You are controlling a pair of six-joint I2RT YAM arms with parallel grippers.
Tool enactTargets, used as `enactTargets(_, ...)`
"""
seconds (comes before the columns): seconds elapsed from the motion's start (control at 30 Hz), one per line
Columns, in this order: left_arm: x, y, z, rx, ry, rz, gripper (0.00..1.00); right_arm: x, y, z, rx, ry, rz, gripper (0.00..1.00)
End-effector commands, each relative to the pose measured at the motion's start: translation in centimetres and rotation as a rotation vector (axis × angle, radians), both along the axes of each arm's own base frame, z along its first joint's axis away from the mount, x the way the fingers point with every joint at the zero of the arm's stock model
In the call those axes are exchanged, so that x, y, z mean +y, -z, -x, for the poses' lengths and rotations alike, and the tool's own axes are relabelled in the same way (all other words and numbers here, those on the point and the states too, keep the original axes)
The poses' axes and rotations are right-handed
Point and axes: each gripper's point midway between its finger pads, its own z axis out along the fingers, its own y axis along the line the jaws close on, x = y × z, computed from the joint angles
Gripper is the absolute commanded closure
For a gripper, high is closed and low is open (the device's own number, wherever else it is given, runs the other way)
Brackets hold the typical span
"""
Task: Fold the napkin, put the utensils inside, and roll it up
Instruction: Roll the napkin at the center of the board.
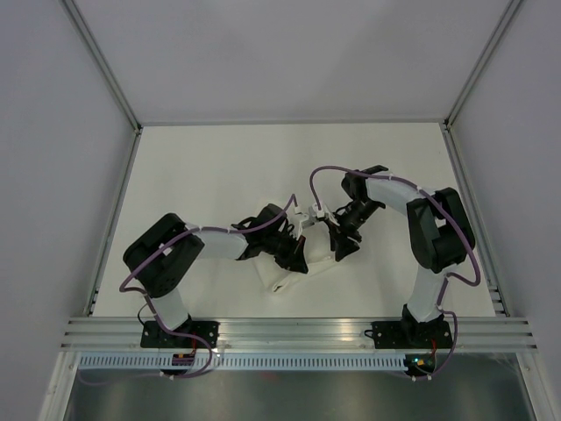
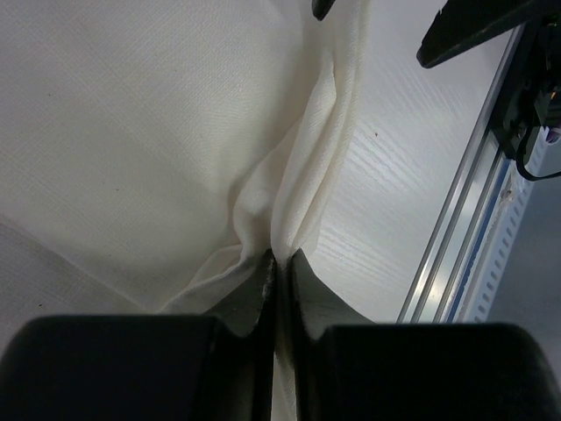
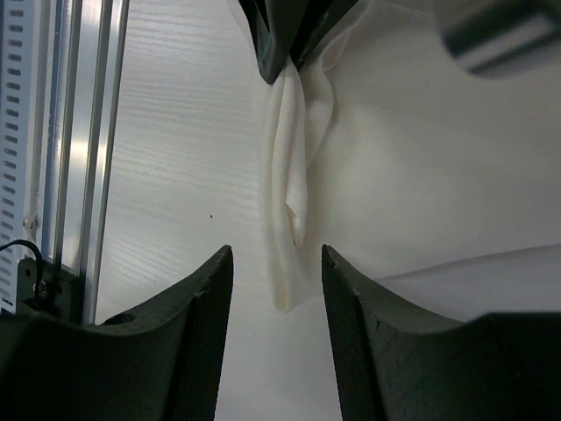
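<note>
Left end effector [image 2: 279, 259]: closed down tight on the napkin [image 2: 131, 132]. It pinches a raised ridge of cloth, and from my left wrist cam the fabric gathers into creases that run right into the closed fingertips. The rest of the sheet spreads flat to the left of the pinch.

Right end effector [image 3: 276, 259]: open, holding nothing. Its fingers [image 3: 210, 324] sit apart on either side of the loose end of the same ridge. I see a clear gap between cloth and each finger, so there is no contact. The ridge runs from that gap straight up to the left tool's closed tips at the top of the right wrist view. The two tools face each other along the fold.

Napkin location: on the tabletop [image 1: 219, 167], centre, towards the near edge, under and between both tools. From the top cam I see white cloth poking out below the left wrist and between the two tools. The arms cover most of it, so I can't tell how far it is folded, probably bunched rather than cleanly doubled.

The pinched ridge lies roughly parallel to the aluminium rail [image 2: 451, 228] at the near edge, with a strip of bare tabletop between them.
</note>
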Motion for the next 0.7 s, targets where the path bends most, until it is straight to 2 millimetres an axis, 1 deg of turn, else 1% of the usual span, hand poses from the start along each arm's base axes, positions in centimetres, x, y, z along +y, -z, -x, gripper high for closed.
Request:
enactTargets(0.0, 0.6, -0.1, -0.5, -0.075, -0.007, -0.037, 0.98, 1.3, -1.2, 0.1, -0.08, -0.038, -0.086, 0.49)
enactTargets(0.03, 0.6, -0.2, -0.5, -0.079, -0.008, -0.039, 0.98, 1.2, -1.2, 0.3, -0.084, -0.026, -0.072, 0.49)
enactTargets(0.07, 0.6, -0.3, -0.5, -0.082, -0.012, -0.038, 0.92, 1.5, -1.1, 0.0, -0.106, -0.027, -0.075, 0.49)
enactTargets(0.13, 0.4, -1.0, -0.6, -0.098, -0.019, -0.028, 0.86, 1.7, -1.0, -0.1, -0.113, -0.021, -0.074, 0.49)
enactTargets(0.17, 0.3, -1.3, -0.5, -0.1, -0.022, -0.024, 0.77, 1.6, -0.9, -0.2, -0.114, -0.018, -0.066, 0.49)
enactTargets(0.2, 0.3, -1.7, -0.6, -0.112, -0.028, -0.021, 0.72, 1.5, -0.9, -0.2, -0.119, -0.018, -0.063, 0.49)
enactTargets(0.23, 0.0, -2.6, -0.7, -0.132, -0.036, -0.001, 0.69, 1.5, -0.9, -0.2, -0.125, -0.016, -0.058, 0.49)
enactTargets(0.27, 0.0, -3.1, -0.7, -0.139, -0.04, 0.011, 0.64, 1.4, -0.7, -0.6, -0.142, -0.008, -0.05, 0.49)
enactTargets(0.3, 0.0, -3.5, -0.6, -0.142, -0.043, 0.02, 0.61, 1.3, -0.5, -0.4, -0.142, -0.006, -0.043, 0.49)
enactTargets(0.33, -0.1, -4.5, -0.7, -0.158, -0.047, 0.043, 0.59, 1.2, -0.5, -0.5, -0.151, -0.004, -0.04, 0.49)
enactTargets(0.4, -0.4, -5.4, -0.8, -0.163, -0.061, 0.071, 0.55, 1.1, -0.2, -0.5, -0.158, -0.004, -0.034, 0.5)
enactTargets(0.47, -0.5, -6.1, -1.1, -0.167, -0.083, 0.091, 0.53, 1.0, -0.1, -0.4, -0.161, -0.003, -0.032, 0.51)
enactTargets(0.53, -0.5, -6.2, -1.3, -0.165, -0.105, 0.09, 0.53, 0.9, 0.1, -0.2, -0.162, 0.005, -0.023, 0.54)
enactTargets(0.57, -0.3, -5.8, -1.7, -0.16, -0.135, 0.069, 0.56, 1.0, 0.3, -0.7, -0.185, 0.011, -0.024, 0.55)
enactTargets(0.63, -0.1, -5.2, -2.1, -0.149, -0.169, 0.034, 0.62, 0.9, 0.7, -0.9, -0.188, 0.049, 0.006, 0.59)
enactTargets(0.67, 0.0, -5.0, -2.1, -0.142, -0.176, 0.024, 0.7, 1.1, 0.9, -1.6, -0.212, 0.063, 0.004, 0.61)
